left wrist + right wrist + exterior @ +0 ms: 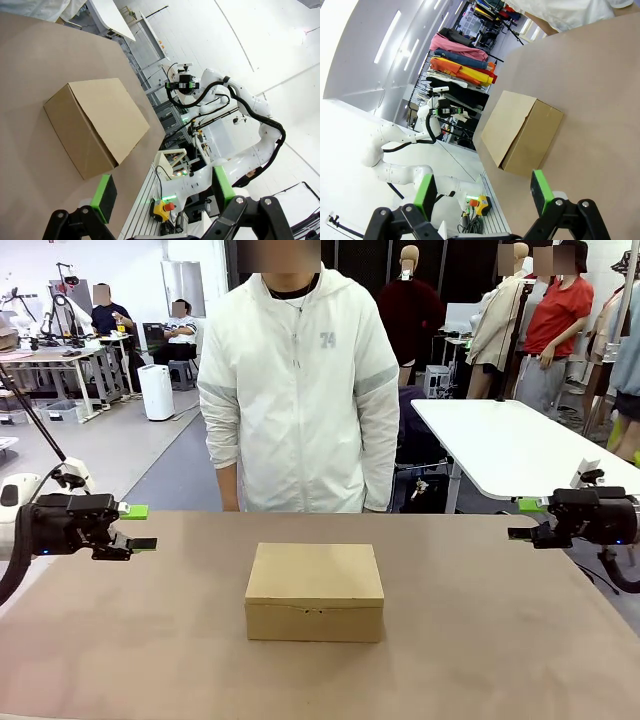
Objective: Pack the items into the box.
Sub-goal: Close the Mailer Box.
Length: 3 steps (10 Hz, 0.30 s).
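Note:
The box (pixel 314 590) is a small brown cardboard one, standing with its lid shut in the middle of the table (pixel 500 650). It also lies ahead in the left wrist view as the box (pixel 95 125) and in the right wrist view as the box (pixel 520 132). My left gripper (pixel 140 527) hovers open over the table's left edge, well clear of the box; nothing sits between its green pads (pixel 105 197). My right gripper (pixel 522 519) hovers open at the right edge, likewise apart, its pads (pixel 540 190) bare. The items are out of view.
A person in a white jacket (pixel 300 390) stands at the far edge behind the box, arms hanging down, hands hidden below the tabletop. A white table (pixel 510 450) stands beyond on the right. Bare brown surface surrounds the box on all sides.

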Available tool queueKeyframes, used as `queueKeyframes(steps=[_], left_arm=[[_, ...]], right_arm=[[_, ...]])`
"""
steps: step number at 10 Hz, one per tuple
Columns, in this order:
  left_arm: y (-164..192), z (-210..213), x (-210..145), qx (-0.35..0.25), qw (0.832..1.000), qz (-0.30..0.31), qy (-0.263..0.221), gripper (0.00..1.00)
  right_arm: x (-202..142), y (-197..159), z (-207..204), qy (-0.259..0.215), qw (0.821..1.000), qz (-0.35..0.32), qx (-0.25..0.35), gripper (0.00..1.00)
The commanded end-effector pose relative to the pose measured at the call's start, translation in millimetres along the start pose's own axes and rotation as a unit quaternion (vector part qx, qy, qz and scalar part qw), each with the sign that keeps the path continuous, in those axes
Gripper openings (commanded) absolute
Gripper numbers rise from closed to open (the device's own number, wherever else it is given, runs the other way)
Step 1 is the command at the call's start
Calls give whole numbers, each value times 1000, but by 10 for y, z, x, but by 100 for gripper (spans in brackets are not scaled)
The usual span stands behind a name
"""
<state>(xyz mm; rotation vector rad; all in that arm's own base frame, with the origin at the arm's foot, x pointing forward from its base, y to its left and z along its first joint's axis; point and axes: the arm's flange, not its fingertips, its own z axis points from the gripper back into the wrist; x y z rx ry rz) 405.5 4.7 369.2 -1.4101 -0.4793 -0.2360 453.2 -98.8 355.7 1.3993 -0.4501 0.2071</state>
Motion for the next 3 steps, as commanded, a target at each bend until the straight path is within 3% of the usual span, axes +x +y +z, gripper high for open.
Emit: queueKeyframes(steps=[1, 3], left_arm=[[-8, -1, -2, 1, 1000, -8, -6, 100], [-8, -1, -2, 1, 1000, -8, -6, 100]], right_arm=[[43, 47, 6, 8, 1000, -1, -4, 100], [43, 47, 6, 8, 1000, -1, -4, 100]])
